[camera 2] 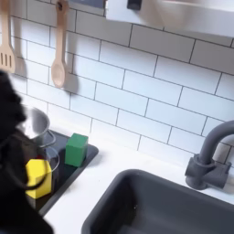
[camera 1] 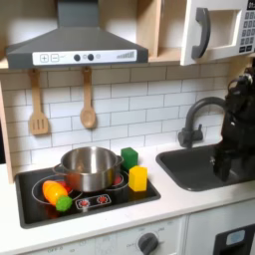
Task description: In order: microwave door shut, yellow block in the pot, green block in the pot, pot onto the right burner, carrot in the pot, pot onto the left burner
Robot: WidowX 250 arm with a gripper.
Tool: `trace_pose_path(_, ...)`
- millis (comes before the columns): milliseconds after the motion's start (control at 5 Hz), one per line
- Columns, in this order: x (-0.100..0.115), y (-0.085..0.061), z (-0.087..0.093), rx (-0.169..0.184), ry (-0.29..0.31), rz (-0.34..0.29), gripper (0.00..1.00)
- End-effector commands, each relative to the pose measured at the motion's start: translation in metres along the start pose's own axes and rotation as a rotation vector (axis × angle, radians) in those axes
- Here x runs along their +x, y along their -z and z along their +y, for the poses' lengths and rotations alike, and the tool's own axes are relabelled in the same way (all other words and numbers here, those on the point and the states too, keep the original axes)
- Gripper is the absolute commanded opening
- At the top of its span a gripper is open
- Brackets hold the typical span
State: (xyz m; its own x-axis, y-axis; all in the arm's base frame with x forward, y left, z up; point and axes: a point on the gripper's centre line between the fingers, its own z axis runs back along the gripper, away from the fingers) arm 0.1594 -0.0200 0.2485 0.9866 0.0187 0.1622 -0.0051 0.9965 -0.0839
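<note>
Hand [camera 1: 227,159] hung dark over the sink [camera 1: 199,171], open or closed unclear, pot [camera 1: 90,166] sat on the stove, yellow block [camera 1: 137,178] and green block [camera 1: 129,156] beside it, carrot [camera 1: 56,193] nearby

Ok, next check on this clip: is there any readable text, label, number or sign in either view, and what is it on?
No text can be read in either exterior view.
Range hood panel: small dark button marks, too blurred to read.
Microwave keypad: rows of grey keys, any characters too small to tell.
Stove front controls: red marks, no legible writing.
Blocks, pot and carrot: no markings visible.
</note>
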Motion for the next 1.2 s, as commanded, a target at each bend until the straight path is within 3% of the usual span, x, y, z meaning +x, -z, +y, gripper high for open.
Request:
trace_pose_path(0,0.022,-0.002,-0.012,-0.014,0.045,-0.029,1.00)
trace_pose_path(400,0.046,-0.007,-0.025,-0.033,0.088,-0.063,1.00)
trace_pose_path(1000,0.083,-0.016,-0.037,-0.066,0.088,-0.127,1.00)
